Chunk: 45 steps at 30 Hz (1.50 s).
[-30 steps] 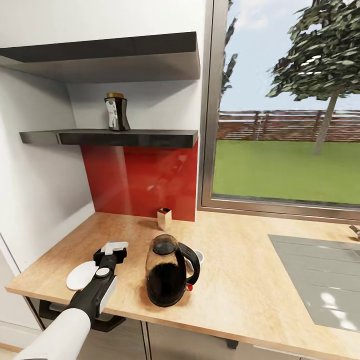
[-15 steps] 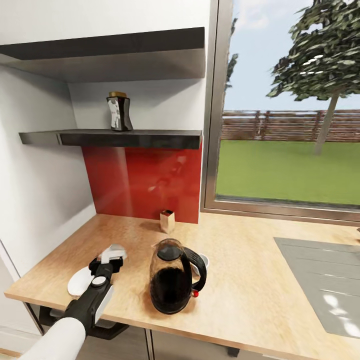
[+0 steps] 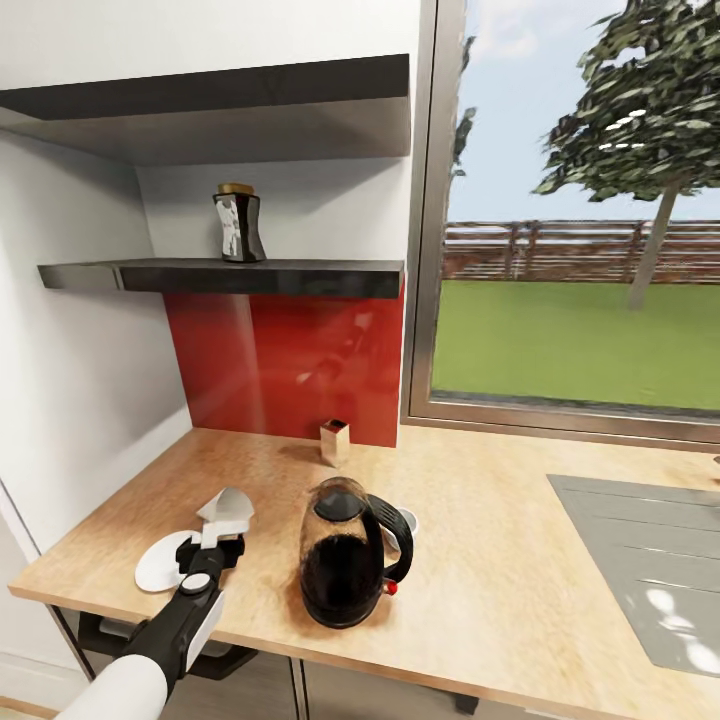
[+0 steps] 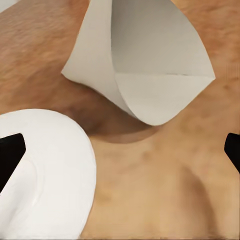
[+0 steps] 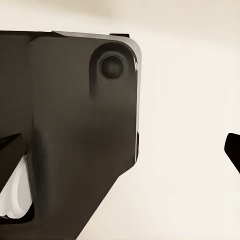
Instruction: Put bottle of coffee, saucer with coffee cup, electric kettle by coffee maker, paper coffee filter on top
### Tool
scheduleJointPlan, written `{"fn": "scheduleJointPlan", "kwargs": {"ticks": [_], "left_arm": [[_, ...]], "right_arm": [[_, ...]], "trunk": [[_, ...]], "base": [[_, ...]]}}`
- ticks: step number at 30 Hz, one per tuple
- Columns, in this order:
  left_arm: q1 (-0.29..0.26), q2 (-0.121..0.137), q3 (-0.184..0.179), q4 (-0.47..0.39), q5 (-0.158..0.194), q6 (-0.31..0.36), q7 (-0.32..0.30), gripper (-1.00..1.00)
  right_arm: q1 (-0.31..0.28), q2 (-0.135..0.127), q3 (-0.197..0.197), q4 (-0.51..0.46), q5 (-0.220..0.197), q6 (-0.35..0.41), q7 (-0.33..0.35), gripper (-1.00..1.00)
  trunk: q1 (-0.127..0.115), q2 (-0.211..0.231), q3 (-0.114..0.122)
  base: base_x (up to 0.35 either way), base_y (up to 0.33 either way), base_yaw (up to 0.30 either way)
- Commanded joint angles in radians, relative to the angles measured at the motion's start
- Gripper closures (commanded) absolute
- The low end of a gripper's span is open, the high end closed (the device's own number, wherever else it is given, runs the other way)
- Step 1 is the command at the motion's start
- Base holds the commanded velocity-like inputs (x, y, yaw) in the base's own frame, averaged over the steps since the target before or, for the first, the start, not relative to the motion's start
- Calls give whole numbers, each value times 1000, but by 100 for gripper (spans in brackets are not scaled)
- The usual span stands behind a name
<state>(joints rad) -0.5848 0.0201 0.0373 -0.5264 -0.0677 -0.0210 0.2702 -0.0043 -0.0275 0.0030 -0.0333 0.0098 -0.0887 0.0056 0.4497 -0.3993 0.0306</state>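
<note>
- The kettle point(image 3: 345, 553) stands near the table's point(image 3: 500, 560) front edge; the left gripper point(image 3: 210, 551) hovers just beside it, over a white saucer point(image 3: 160, 562) and a folded paper filter point(image 3: 228, 508).
- The left wrist view shows the fingers spread wide, nothing between them.
- The coffee bottle point(image 3: 238, 222) sits on the shelf point(image 3: 220, 275) above the kettle.
- The right gripper is open and empty.

Countertop point(image 3: 500, 560) looks like light wood with a soft matt grain. The electric kettle point(image 3: 345, 560) is dark see-through glass or plastic, pretty glossy, black plastic handle. Paper coffee filter point(image 4: 145, 65) is thin matt off-white paper with a crease. Saucer point(image 4: 45, 175) is smooth white, ceramic-looking. Backsplash point(image 3: 290, 370) is shiny red, shelf point(image 3: 230, 276) glossy black, window frame point(image 3: 425, 250) brushed metal.
</note>
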Motion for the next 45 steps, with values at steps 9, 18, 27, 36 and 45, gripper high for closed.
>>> {"fn": "scheduleJointPlan", "kwargs": {"ticks": [9,18,27,36,45], "left_arm": [[-2,0,3,11,-8,-2,1,-100],[-29,-4,1,10,22,6,3,-100],[-59,-3,1,11,46,7,3,-100],[-62,5,1,11,46,9,4,-100],[-74,31,13,39,48,9,4,-100]], "right_arm": [[0,0,0,1,1,-3,1,-100],[0,0,0,1,1,-3,1,-100],[0,0,0,1,1,-3,1,-100],[0,0,0,1,1,-3,1,-100],[0,0,0,1,1,-3,1,-100]], "trunk": [[0,-1,0],[0,-1,0],[0,-1,0],[0,-1,0],[0,-1,0]], "base": [[0,0,0],[0,0,0],[0,0,0],[0,0,0],[0,0,0]]}}
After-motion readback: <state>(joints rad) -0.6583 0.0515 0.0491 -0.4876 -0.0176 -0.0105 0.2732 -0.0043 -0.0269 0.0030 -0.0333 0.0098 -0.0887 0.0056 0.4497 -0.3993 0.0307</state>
